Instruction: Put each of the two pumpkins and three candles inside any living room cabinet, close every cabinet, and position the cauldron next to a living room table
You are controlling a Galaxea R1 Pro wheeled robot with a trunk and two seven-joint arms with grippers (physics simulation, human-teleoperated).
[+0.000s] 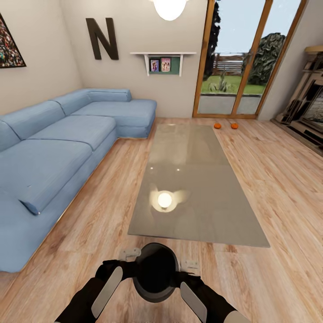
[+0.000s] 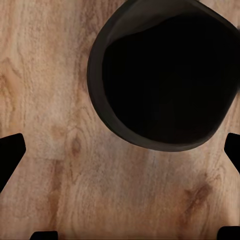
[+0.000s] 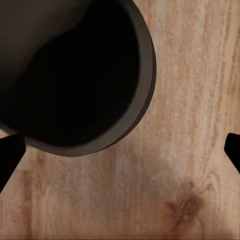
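Note:
The black cauldron (image 1: 154, 271) sits low between my two arms, just short of the near edge of the glossy grey table (image 1: 197, 179). My left gripper (image 1: 129, 254) is beside its left rim and my right gripper (image 1: 190, 264) beside its right rim. Both are open. In the left wrist view the cauldron (image 2: 165, 75) lies beyond the spread fingertips of the left gripper (image 2: 122, 160), over bare wood floor. The right wrist view shows the same for the cauldron (image 3: 70, 70) and the right gripper (image 3: 120, 155). Two orange pumpkins (image 1: 217, 126) (image 1: 234, 126) rest on the floor past the table's far end. Candles and cabinet are out of view.
A long blue corner sofa (image 1: 58, 148) runs along the left wall. Wood-framed glass doors (image 1: 242, 58) stand at the back. A pale fireplace unit (image 1: 309, 103) lines the right wall. Wood floor runs down both sides of the table.

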